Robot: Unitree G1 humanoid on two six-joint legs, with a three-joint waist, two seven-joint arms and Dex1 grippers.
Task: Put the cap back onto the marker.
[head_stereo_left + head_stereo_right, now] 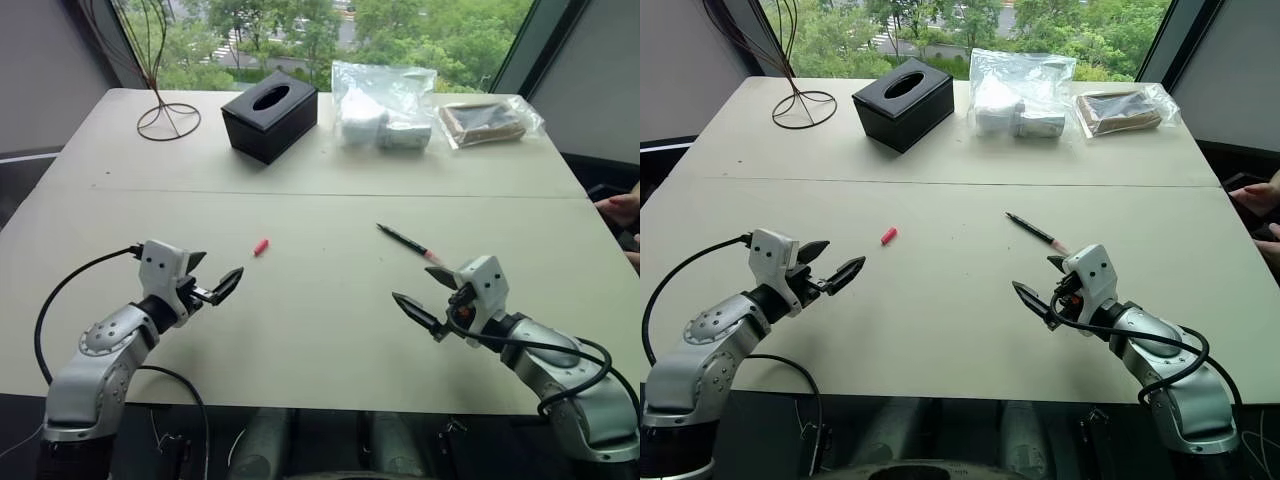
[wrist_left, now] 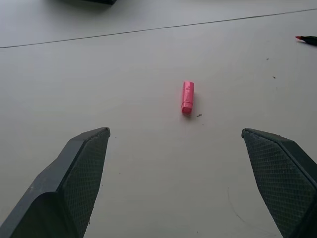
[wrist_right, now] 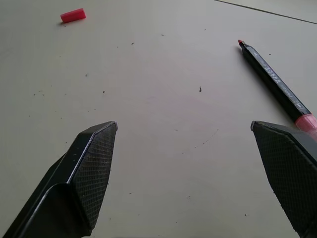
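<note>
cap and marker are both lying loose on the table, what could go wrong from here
The cap is tiny and round, so the open left gripper may nudge it into rolling rather than pinching it. The marker lies flat near the open right gripper; a shallow pinch could skid it, and its bare tip may mark the table.

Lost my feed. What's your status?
Both jaws open, empty. Cap and marker lie apart on table. Nothing between them.

Cap [image 1: 261, 246] on table [image 1: 320, 330], left of marker [image 1: 405, 240]; well apart.
</note>
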